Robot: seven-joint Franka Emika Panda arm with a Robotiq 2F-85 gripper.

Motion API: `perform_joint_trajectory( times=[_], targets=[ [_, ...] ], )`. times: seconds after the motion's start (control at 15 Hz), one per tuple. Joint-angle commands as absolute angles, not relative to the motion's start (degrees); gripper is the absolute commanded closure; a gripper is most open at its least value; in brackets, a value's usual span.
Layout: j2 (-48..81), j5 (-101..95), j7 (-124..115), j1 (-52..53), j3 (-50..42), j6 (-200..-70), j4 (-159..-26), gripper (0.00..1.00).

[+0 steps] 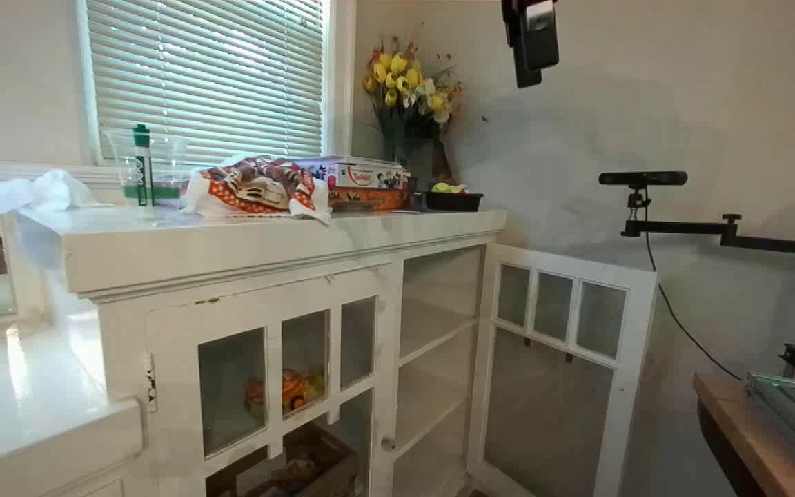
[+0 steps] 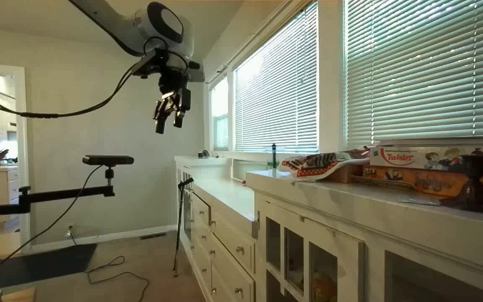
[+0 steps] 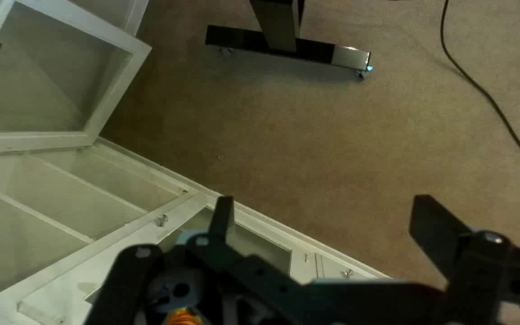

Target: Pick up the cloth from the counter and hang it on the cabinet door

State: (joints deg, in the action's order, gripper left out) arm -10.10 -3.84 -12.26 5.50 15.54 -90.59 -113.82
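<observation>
Gripper (image 2: 169, 124) hangs high w/ jaws spread wide, nothing btwn 'em, cloth (image 1: 259, 188) bunched on the counter (image 1: 287, 239) beside the boxes (image 1: 368, 177), so prob best to centre over a fold, drop straight, pinch deep & lift clear for the cabinet door (image 1: 555, 400).

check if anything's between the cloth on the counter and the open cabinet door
Along the counter, the stacked game boxes and black tray sit between the cloth and the open cabinet door. Over the front edge, nothing visible blocks the path, though the camera may be close.
</observation>
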Motion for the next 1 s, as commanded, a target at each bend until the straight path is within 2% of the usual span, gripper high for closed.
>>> perform_joint_trajectory(
  times=[0.0, 0.93],
  targets=[
    [-9.98, -4.06, -12.49, 7.00, 14.19, -90.47, -113.70, 0.00],
    [-9.31, -5.53, -11.74, 6.77, 12.78, -93.30, -113.21, 0.00]
  ],
)
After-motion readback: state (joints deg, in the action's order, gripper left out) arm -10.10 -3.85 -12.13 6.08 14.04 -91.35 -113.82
